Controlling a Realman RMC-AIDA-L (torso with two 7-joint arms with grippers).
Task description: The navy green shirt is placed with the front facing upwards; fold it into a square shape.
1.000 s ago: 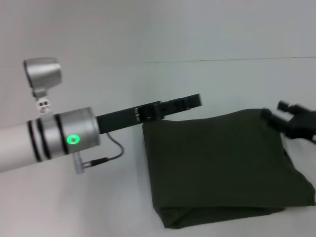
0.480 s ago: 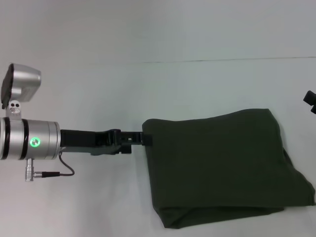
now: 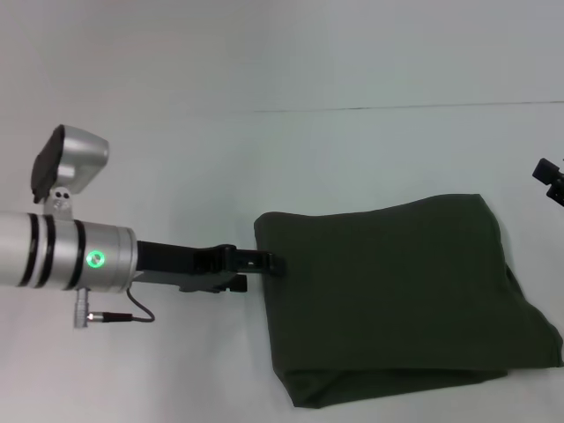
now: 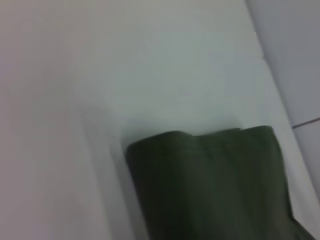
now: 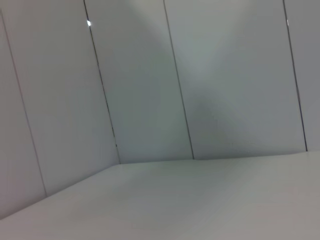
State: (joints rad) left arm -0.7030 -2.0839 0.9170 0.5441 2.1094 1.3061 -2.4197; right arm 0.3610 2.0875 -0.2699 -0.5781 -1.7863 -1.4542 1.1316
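green shirt (image 3: 397,300) lies folded into a rough square on the white table (image 3: 176,159). left gripper (image 3: 264,262) sits at the shirt's left edge, fingers open. right gripper (image 3: 551,179) just beyond the shirt's far right corner, mostly cut off.

Looks like a lab / robot test cell: bare white desk (image 3: 176,115) filling the head view, plain grey panelled wall (image 5: 140,85) with dark vertical seams across the right wrist view. No household furnishings visible.
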